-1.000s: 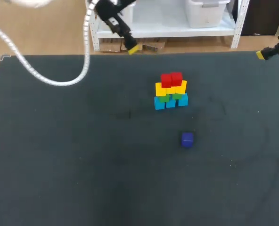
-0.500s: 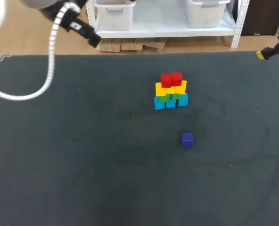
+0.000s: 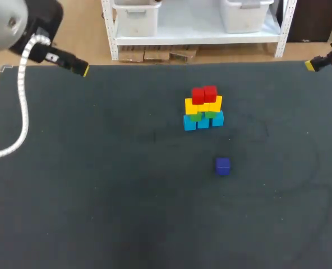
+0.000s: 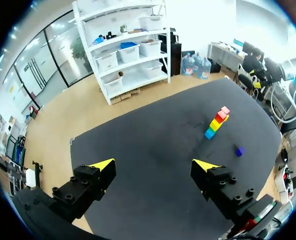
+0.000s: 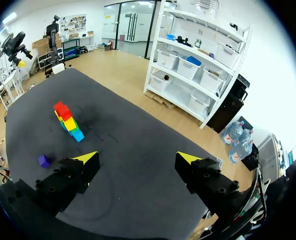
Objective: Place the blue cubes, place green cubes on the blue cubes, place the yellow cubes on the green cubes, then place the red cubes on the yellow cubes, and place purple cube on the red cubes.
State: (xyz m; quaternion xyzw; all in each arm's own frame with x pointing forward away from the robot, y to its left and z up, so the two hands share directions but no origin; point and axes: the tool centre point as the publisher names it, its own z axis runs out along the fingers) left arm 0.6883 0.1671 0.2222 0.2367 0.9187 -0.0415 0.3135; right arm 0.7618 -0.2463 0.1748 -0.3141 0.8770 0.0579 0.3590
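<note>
- A purple cube (image 3: 222, 166) is sitting alone right of the table's (image 3: 98, 196) middle, near the stack (image 3: 203, 109), on its front-edge side.
- The stack is showing red cubes (image 3: 204, 94) on top.
- The left gripper (image 4: 153, 166) is hovering at the far left corner and the right gripper (image 5: 138, 158) at the far right, both spread wide and empty.
- The purple cube is looking light and rigid, so pinching two opposite flat sides should suit.

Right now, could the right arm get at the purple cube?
Probably yes: the purple cube sits alone, apart from the stack, and the right arm has open, empty jaws.
</note>
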